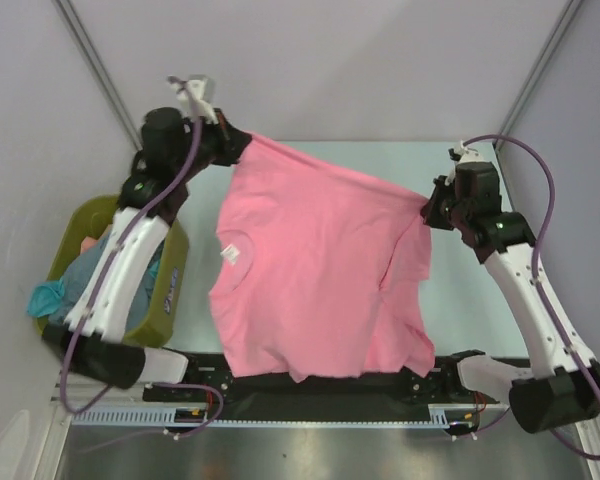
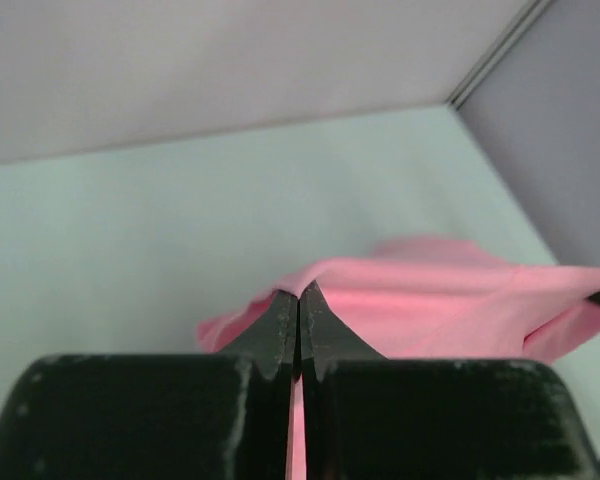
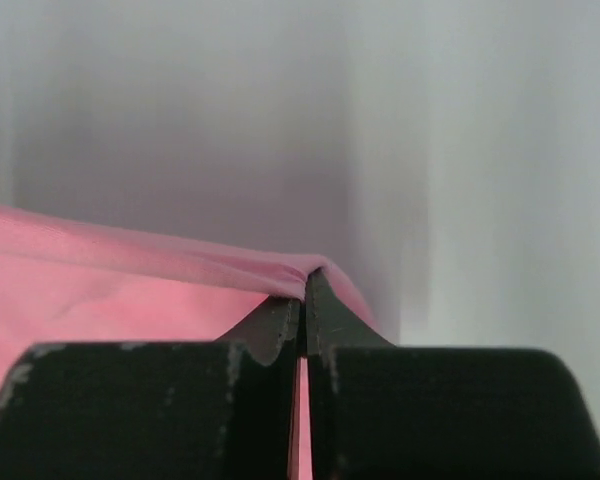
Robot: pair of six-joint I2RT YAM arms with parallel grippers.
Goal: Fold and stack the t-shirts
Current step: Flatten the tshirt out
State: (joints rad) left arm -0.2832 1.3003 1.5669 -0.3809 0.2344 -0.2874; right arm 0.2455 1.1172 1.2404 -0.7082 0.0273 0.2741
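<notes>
The pink t-shirt (image 1: 315, 270) hangs spread between both arms above the table, its lower part draping to the near edge. My left gripper (image 1: 242, 140) is shut on its far left corner; the left wrist view shows the jaws closed on pink cloth (image 2: 450, 300). My right gripper (image 1: 430, 208) is shut on its right corner; the right wrist view shows the cloth (image 3: 100, 280) pinched in the closed jaws. Grey-blue and teal shirts (image 1: 80, 280) lie bunched in the olive-green bin (image 1: 170, 275) at the left.
The pale green table (image 1: 470, 310) shows to the right of the shirt and along the back. Grey walls enclose the back and sides. A black rail (image 1: 320, 400) with the arm bases runs along the near edge.
</notes>
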